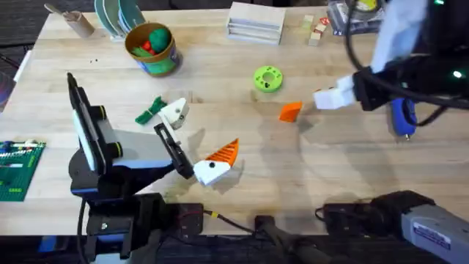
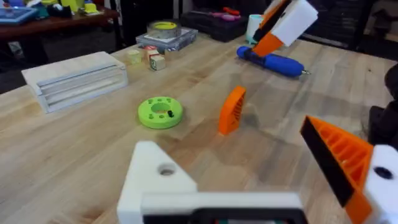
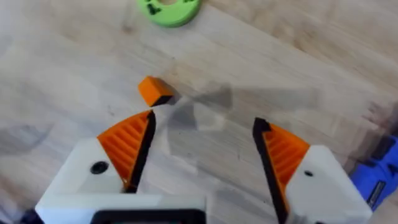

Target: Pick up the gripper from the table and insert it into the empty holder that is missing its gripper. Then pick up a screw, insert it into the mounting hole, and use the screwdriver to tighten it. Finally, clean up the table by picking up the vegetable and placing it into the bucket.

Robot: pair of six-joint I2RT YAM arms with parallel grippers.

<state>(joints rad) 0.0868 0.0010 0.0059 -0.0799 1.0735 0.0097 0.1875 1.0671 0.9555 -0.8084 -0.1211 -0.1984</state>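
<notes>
Nearest the overhead camera, the left gripper (image 1: 192, 143) rests low on the table (image 1: 242, 191), released; one finger is the bare white holder (image 1: 174, 112), the other bears an orange ribbed pad. Just left of it the vegetable (image 1: 150, 110) lies flat, its long axis slanting; behind stands the bucket (image 1: 152, 50), its printed wall unreadable. Right of centre sits a green disc (image 1: 267, 78), and the gripper (image 1: 291, 111), a loose orange wedge, stands on edge just beside the right gripper (image 3: 202, 140), which hovers spread apart to the right of the wedge. Partly hidden behind that arm lies the blue screwdriver (image 1: 403, 117), tip toward the near edge.
</notes>
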